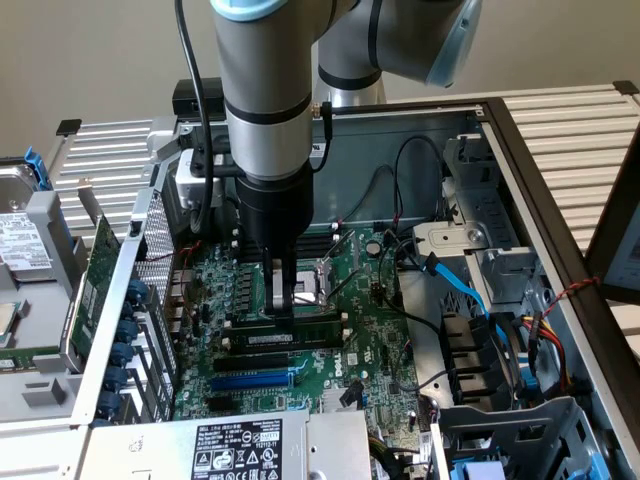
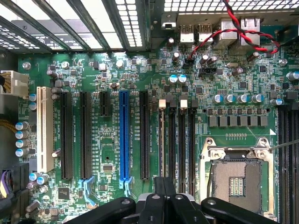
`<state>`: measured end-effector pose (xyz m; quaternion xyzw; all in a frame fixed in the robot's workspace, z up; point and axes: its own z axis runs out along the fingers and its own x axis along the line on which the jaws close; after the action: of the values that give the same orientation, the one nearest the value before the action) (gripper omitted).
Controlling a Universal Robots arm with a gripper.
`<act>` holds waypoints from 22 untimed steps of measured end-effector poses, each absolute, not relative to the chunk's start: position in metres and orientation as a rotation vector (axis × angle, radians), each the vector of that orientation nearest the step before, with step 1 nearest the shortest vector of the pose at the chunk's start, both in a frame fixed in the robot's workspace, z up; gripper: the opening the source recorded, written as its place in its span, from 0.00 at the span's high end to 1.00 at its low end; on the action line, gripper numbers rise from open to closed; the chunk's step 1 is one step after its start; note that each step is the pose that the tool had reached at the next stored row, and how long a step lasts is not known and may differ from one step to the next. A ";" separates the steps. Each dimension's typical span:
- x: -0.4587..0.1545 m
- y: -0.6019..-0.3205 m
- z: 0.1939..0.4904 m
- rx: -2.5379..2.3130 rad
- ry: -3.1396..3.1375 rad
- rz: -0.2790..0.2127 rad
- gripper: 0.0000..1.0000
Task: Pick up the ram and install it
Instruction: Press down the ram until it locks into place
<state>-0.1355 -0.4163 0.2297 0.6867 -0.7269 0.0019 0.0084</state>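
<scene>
The ram (image 1: 300,338) is a thin green stick with a white label, standing on edge in a black memory slot on the motherboard (image 1: 370,330) inside the open computer case. In the wrist view the ram (image 2: 161,140) is seen edge-on as a narrow line between white slot clips. My gripper (image 1: 283,312) points straight down over the middle of the stick, its fingers shut together with the tips at the stick's top edge. The wrist view looks past the shut gripper (image 2: 163,193) along that same slot. Whether the tips touch the stick I cannot tell.
Empty black memory slots (image 2: 183,144) lie beside the ram, with the open CPU socket (image 2: 238,177) just past them. A blue expansion slot (image 2: 124,135) and black ones sit on the other side. A green card (image 1: 95,290) leans outside the case at the exterior view's left; cables (image 1: 455,285) crowd the right.
</scene>
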 end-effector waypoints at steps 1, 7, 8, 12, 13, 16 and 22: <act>-0.135 -0.416 0.229 2.146 -2.271 0.006 0.89; -0.135 -0.416 0.227 2.146 -2.272 0.006 0.89; -0.135 -0.416 0.227 2.146 -2.272 0.006 0.89; -0.136 -0.416 0.227 2.146 -2.271 0.006 0.89; -0.136 -0.416 0.227 2.146 -2.272 0.006 0.89; -0.136 -0.416 0.227 2.146 -2.272 0.006 0.89; -0.136 -0.416 0.248 2.146 -2.272 0.006 0.89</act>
<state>-0.1355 -0.4163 0.2484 0.6867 -0.7269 0.0019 0.0083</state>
